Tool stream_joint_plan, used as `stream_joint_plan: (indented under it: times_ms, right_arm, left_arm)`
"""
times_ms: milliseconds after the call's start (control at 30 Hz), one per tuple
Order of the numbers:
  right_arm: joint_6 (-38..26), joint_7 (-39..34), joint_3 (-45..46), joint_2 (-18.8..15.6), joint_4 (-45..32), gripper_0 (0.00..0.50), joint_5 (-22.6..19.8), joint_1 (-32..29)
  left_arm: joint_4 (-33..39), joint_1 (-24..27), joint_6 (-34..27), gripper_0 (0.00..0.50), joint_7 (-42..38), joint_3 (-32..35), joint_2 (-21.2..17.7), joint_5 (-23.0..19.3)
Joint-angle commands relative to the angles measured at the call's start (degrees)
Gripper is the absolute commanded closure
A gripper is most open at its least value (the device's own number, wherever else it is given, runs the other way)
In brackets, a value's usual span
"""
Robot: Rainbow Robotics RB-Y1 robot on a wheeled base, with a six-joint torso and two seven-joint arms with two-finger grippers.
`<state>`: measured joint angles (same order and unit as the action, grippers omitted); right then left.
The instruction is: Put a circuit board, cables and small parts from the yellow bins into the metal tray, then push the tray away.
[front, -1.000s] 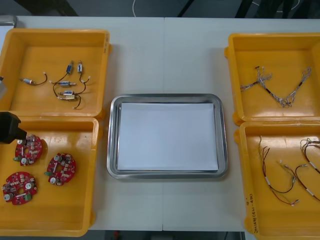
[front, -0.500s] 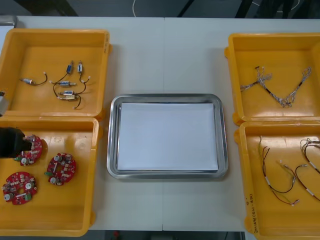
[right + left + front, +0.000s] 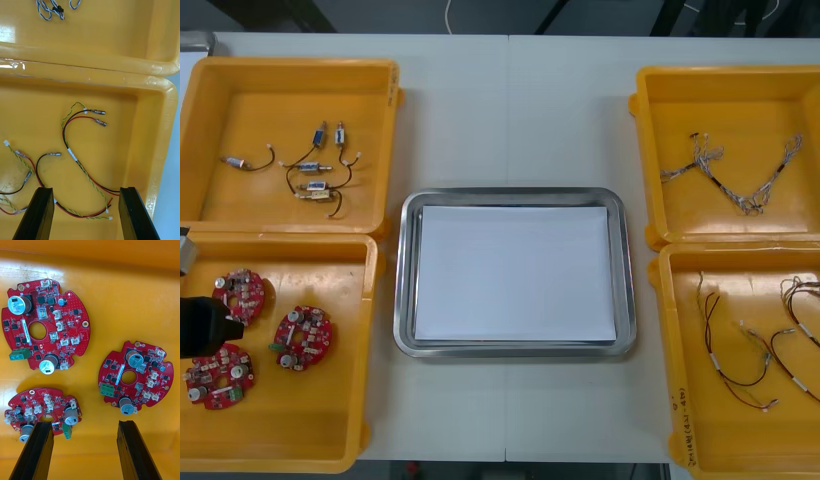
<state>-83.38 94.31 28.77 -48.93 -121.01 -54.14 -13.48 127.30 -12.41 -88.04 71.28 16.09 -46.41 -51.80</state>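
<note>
Three round red circuit boards lie in the near-left yellow bin. My left gripper hangs over that bin's left side, between the boards. In the left wrist view it is open above the bin floor, one board by one finger, another board just beyond the other finger, and a third farther off. My right gripper is open over red, yellow and black cables in an orange-looking bin. The metal tray, white inside, sits at the table's middle with nothing in it.
The far-left bin holds small metal parts. Twisted blue and white cables lie in the far-right bin, red and black cables in the near-right one. A bin wall lies beyond the right gripper.
My left gripper has moved toward the table's near edge, from beside the farthest board to between the boards. The boards, the tray and the cables have not shifted.
</note>
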Motion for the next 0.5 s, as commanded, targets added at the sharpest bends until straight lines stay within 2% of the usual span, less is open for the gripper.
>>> stream_joint_plan:
  times_ms: [33, 267, 500]
  right_arm:
    - [1.64, 2.10, -3.90, -3.71, 1.21, 0.000, -0.52, -0.32]
    - [1.99, 3.33, -8.12, -3.98, 3.23, 0.000, 1.15, 0.82]
    - [3.93, 5.35, -10.05, -3.98, 7.36, 0.000, 0.44, 1.52]
  left_arm:
    - [1.72, -3.85, 3.84, 0.000, 5.80, -2.20, -1.85, 1.08]
    - [1.46, -6.49, 7.09, 0.000, 6.24, -4.14, -1.85, 2.14]
    - [-0.48, -6.40, 9.90, 0.000, 6.59, -6.95, -1.85, 3.90]
